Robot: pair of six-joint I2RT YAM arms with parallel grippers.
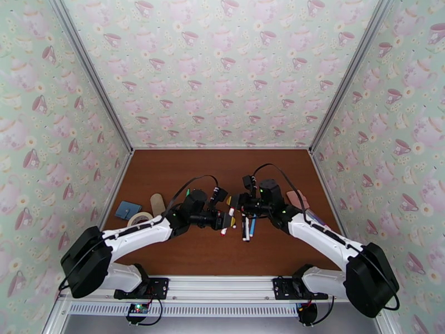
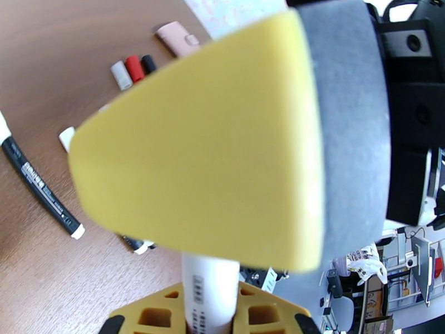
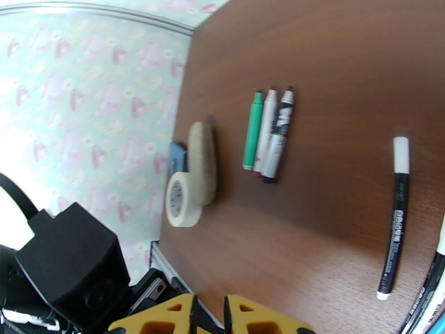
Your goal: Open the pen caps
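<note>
- Left of centre in the top view, the left gripper (image 1: 222, 219) is clamping its fingers (image 2: 161, 315) on a white pen (image 2: 210, 282), whose slim barrel is rising from the bottom edge of the left wrist view.
- Just right of it, the right gripper (image 1: 240, 204) is facing that pen with its fingers (image 3: 167, 319) sitting almost together. Whether they are gripping the cap cannot be told.
- A shallow grip is risking a slip off the cap, or a pull dragging the barrel through the left fingers.
- Further right, a black pen (image 1: 245, 229) and a blue pen (image 1: 252, 226) are lying on the table (image 1: 183, 251).
- Three loose caps (image 2: 134, 68) are resting at the upper left of the left wrist view.
</note>
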